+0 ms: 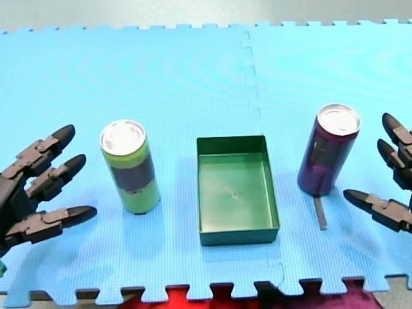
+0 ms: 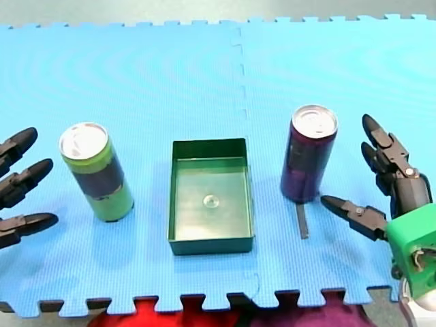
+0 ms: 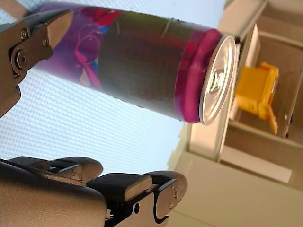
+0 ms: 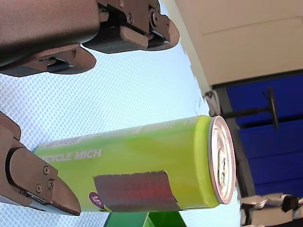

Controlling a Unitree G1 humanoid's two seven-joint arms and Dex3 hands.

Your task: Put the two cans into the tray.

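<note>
A green can (image 1: 131, 167) with a dark label stands upright on the mat, left of the green tray (image 1: 238, 237). A purple can (image 1: 328, 151) stands upright to the tray's right. The tray holds no can. My left hand (image 1: 76, 174) is open a little to the left of the green can, apart from it. My right hand (image 1: 370, 161) is open just right of the purple can, not touching it. The first wrist view shows the purple can (image 3: 142, 71) between dark fingers (image 3: 142, 184) with a gap. In the second wrist view the green can (image 4: 142, 161) lies likewise between fingers (image 4: 128, 33).
Everything sits on a blue foam puzzle mat (image 1: 161, 71) whose jigsaw front edge runs close to me. A short grey strip (image 1: 320, 212) lies on the mat at the purple can's foot. Open mat stretches behind the cans and tray.
</note>
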